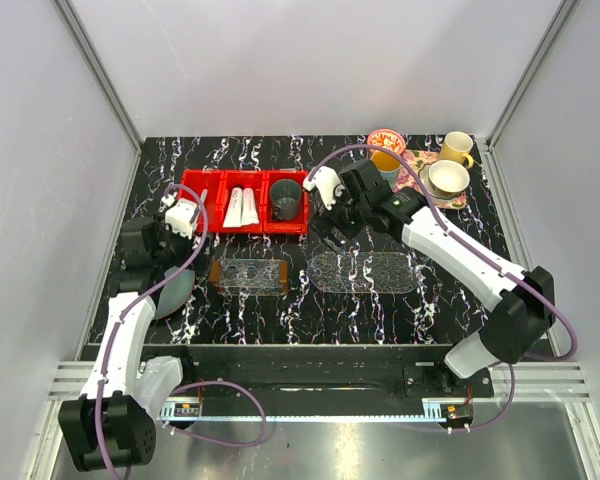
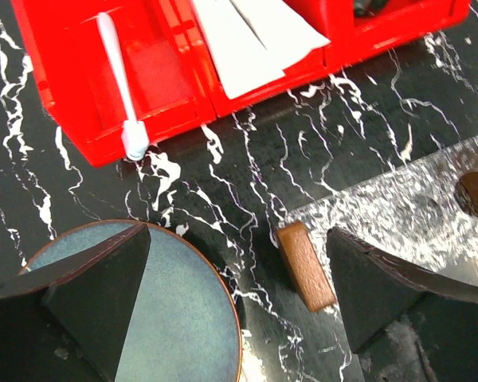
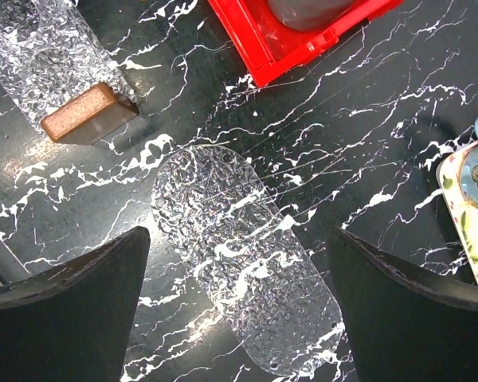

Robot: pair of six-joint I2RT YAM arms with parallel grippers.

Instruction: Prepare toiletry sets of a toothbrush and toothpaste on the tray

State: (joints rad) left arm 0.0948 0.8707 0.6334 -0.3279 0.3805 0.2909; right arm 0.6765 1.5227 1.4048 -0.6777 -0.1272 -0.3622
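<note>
The pale toothbrush lies in the left compartment of the red bins; in the left wrist view the toothbrush has its head toward me. Two white toothpaste tubes lie in the middle compartment, and the toothpaste also shows in the left wrist view. The clear tray with orange-brown ends sits empty in front of the bins. My left gripper is open and empty, hovering between a blue-grey plate and the tray's left end. My right gripper is open and empty above a clear oval plate.
The red bins also hold a grey cup. A blue-grey plate lies left of the tray. A clear oval plate lies right of the tray. A floral tray with mugs stands at the back right.
</note>
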